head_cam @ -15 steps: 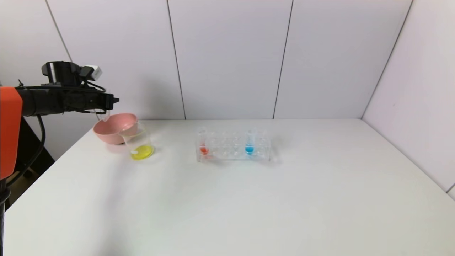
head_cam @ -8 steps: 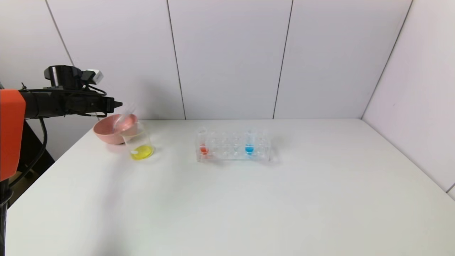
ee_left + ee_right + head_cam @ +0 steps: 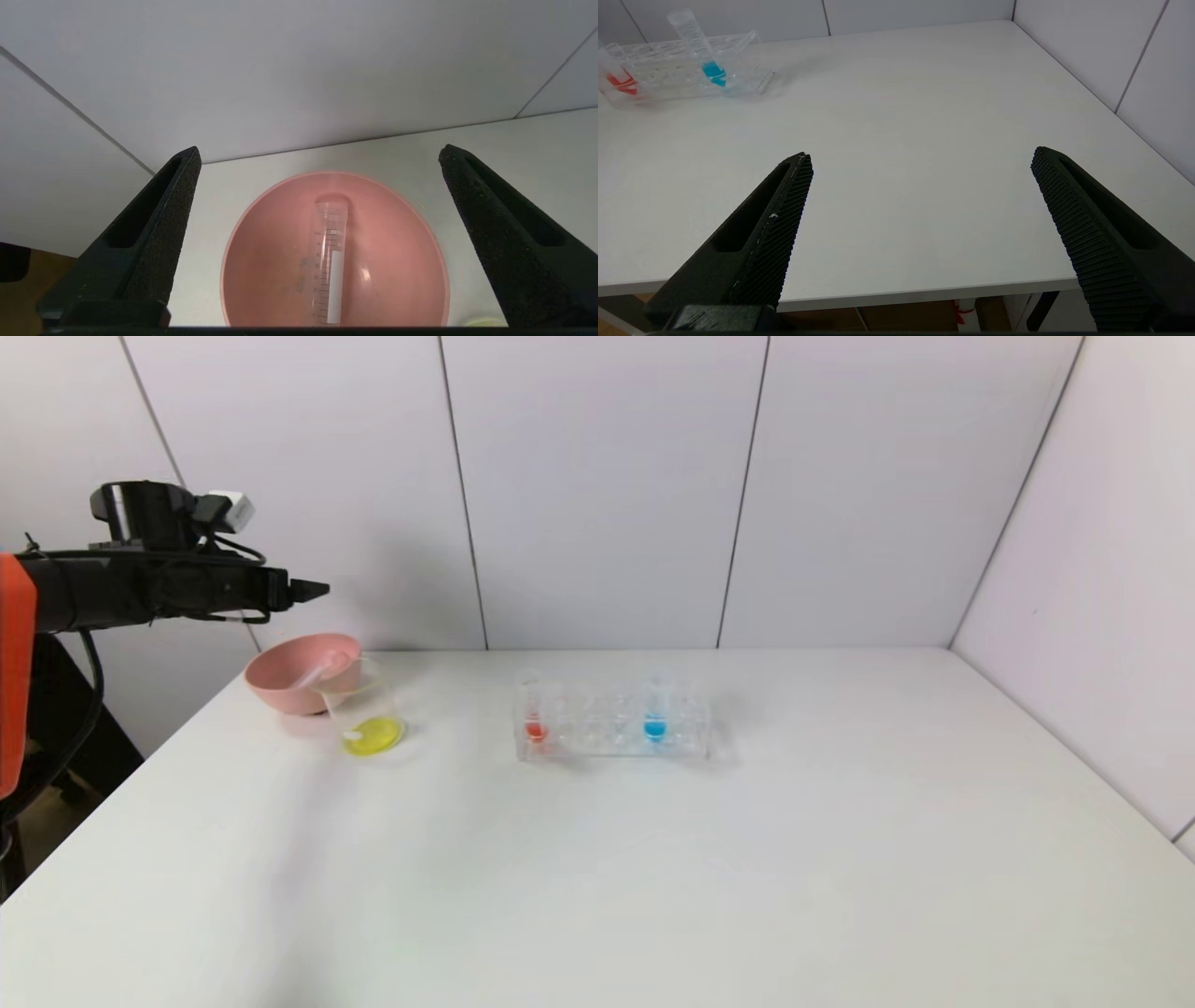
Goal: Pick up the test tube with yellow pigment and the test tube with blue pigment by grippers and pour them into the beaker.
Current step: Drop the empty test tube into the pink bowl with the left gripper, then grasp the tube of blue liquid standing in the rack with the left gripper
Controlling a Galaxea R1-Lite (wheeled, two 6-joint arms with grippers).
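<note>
Yellow pour done — beaker [image 3: 366,717] holds yellow; emptied tube [image 3: 329,261] in pink bowl [image 3: 261,261]. Left end effector [image 3: 317,196] fingers apart, empty, above bowl. Right end effector [image 3: 920,210] apart, parked. Remaining — test tube with blue pigment [image 3: 655,711], in rack [image 3: 611,728].

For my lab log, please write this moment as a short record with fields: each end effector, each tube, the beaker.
left end effector: open, empty, above the pink bowl
right end effector: open, empty, over the table's near edge
empty tube: lying in the bowl
blue tube: upright in the rack
orange-red tube: upright in the rack
beaker: beside the bowl, yellow liquid inside
done: yellow poured
left: blue
</note>
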